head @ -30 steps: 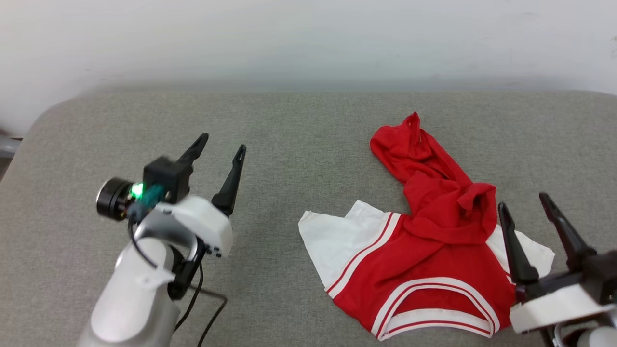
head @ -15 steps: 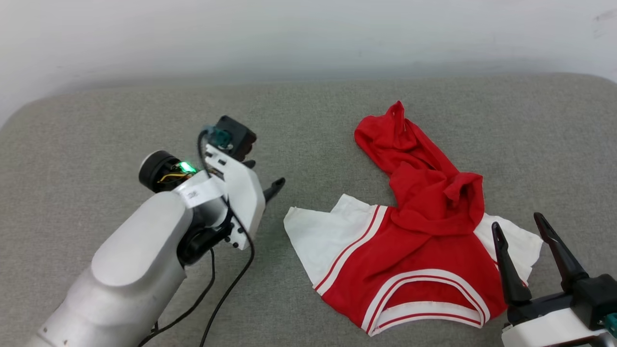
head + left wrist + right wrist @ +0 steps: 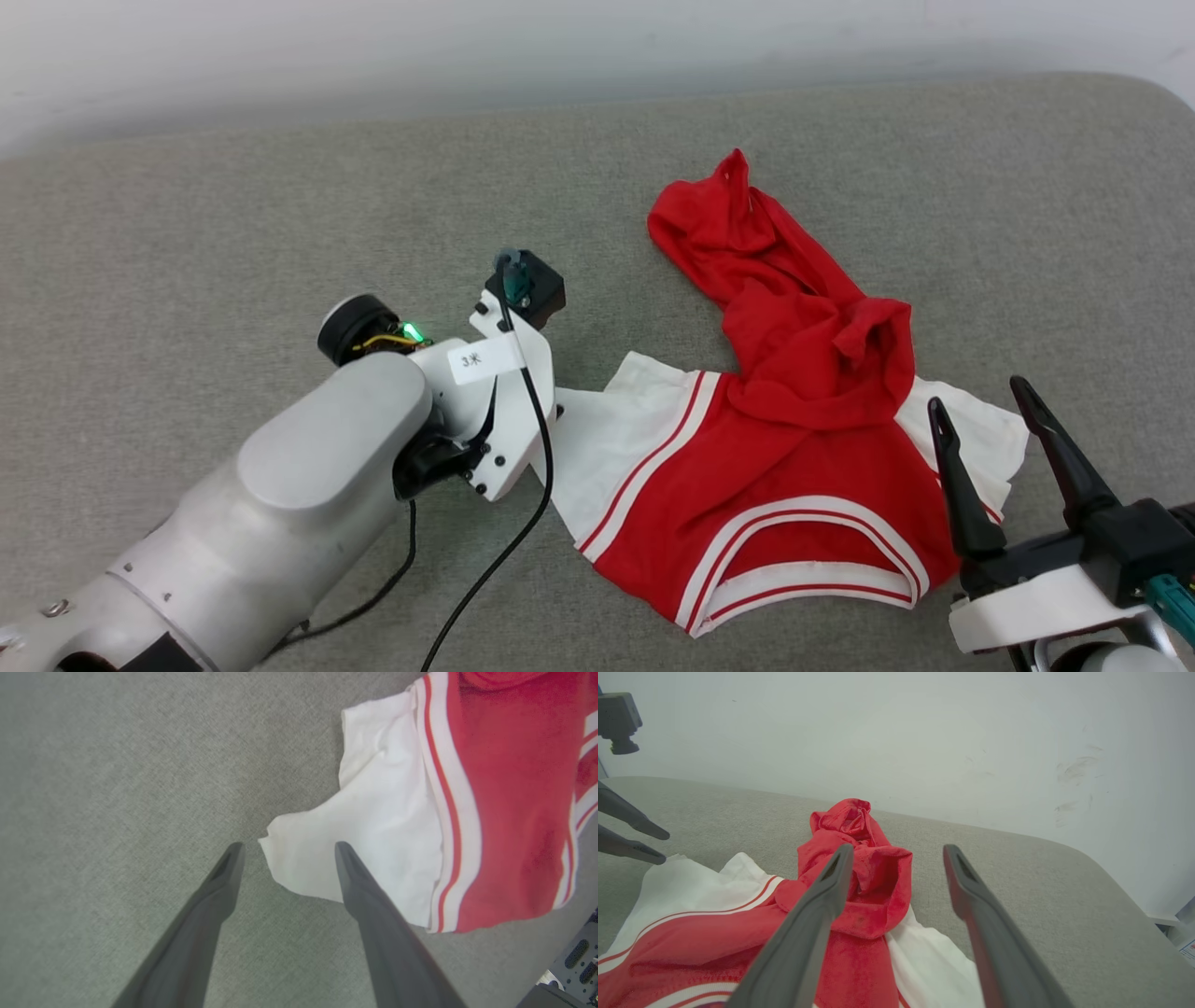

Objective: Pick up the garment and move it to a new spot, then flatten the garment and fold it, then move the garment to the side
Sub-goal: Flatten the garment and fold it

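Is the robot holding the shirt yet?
Nothing is held. The left gripper is open by the white sleeve corner of the garment; the right gripper is open too.

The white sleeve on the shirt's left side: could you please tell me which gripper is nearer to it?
Left. The left gripper, open, has its fingertips either side of a corner of that sleeve; the right gripper, also open, is by the other sleeve, across the shirt.
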### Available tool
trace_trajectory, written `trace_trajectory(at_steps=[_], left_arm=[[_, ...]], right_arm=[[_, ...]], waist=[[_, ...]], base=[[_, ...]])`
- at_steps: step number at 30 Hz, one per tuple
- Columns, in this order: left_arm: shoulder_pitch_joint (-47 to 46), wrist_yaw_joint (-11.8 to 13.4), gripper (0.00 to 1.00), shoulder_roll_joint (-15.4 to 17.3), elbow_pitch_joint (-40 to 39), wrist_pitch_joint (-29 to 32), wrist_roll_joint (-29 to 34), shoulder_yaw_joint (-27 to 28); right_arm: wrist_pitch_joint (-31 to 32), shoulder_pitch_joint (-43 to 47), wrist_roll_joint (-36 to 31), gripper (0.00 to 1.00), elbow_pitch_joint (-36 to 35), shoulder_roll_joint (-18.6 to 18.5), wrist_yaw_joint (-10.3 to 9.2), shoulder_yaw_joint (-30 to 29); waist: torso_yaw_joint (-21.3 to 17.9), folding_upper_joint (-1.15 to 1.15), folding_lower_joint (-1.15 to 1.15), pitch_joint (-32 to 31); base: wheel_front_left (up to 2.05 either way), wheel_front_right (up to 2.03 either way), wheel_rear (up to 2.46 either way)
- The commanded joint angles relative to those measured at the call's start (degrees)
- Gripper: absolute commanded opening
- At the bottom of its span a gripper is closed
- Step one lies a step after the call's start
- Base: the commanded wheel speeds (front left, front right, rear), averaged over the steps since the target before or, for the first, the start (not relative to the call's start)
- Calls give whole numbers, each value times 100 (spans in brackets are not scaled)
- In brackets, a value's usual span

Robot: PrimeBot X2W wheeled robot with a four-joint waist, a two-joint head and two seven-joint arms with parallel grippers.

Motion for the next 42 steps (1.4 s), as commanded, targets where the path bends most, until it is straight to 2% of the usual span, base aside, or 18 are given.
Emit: trace_trajectory(at_steps=[1,8,12,13,14,22,27,30,42], left_arm=[[-15,0,100,-20,76,-12,-39,-99],[-130,0,100,25,596,-65,-152,-915],[-99,0,100,-28,775,-202,-268,-1179],[-121,0,8,-28,798,-241,-261,-1227],[-141,6,0,-29,822,-290,-270,-1261],[-141,6,0,190,685,-1243,-605,-1190],[173,74,0,570,465,-1857,-831,-909],[452,233,0,877,287,-2100,-993,-738],[1910,1231,0,2061,-508,-2640,-1825,-178]], right_arm=[[-29,-118,-17,100,25,22,-6,15],[-85,-339,-44,100,170,-15,-6,87],[-107,-394,-72,100,228,-14,-5,98],[-114,-406,-79,100,234,-19,-6,97],[-121,-411,-87,100,244,-25,-5,94],[-120,-229,-88,100,331,-67,-5,5],[-97,-34,-46,100,362,-71,-6,-68],[-63,59,-47,100,375,-94,-6,-86],[68,345,2,100,484,-244,-6,-179]], waist=[[-69,0,0,74],[-188,0,0,253],[-196,0,0,300],[-191,0,0,307],[-184,0,0,307],[-35,0,0,30],[146,0,0,-228],[242,0,0,-357],[442,0,0,-562]], base=[[0,0,0],[0,0,0],[0,0,0],[0,0,0],[0,0,0],[0,0,0],[0,0,0],[0,0,0],[0,0,0]])
